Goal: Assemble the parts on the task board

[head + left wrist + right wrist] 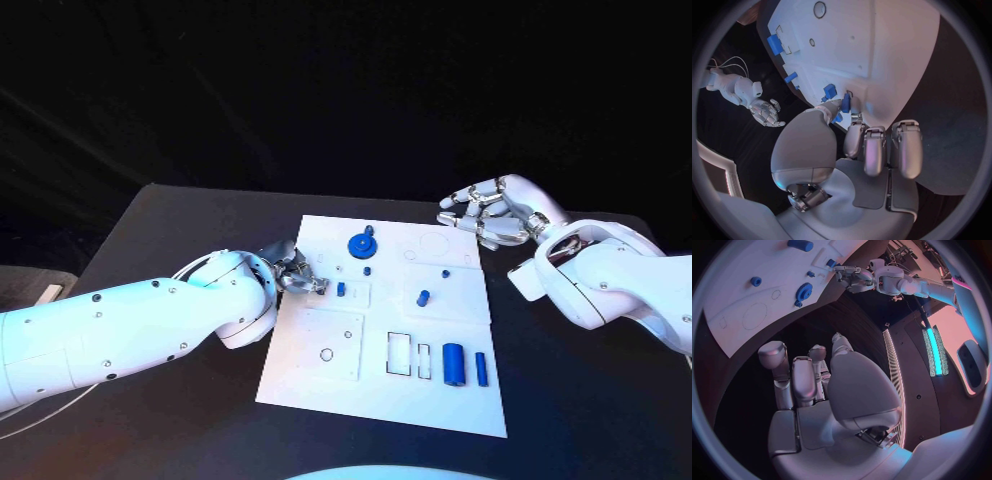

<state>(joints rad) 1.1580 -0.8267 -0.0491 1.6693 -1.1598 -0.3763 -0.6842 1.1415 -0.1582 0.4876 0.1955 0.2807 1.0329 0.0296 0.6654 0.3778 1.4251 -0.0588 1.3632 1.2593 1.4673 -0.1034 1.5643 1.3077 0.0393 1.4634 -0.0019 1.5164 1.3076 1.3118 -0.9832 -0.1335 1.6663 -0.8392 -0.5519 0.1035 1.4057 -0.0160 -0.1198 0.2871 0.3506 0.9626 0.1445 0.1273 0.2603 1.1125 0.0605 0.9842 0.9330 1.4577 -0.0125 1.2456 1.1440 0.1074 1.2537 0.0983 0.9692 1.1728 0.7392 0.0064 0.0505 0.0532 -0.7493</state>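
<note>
White task board [378, 400] sits mid-table, and nearest on it two blue cylinders [454, 363] lie side by side next to rectangular slots. Further in, the left hand [293, 272] is down at the board's left edge, fingers bunched around a small blue peg [846, 102] (the wrist view shows it pinched, fingertips hiding its base). A short blue piece [424, 297] lies mid-board; a blue gear [361, 243] beyond. Farthest, the right hand [495, 212] hovers off the far right corner, fingers loosely curled, holding nothing.
</note>
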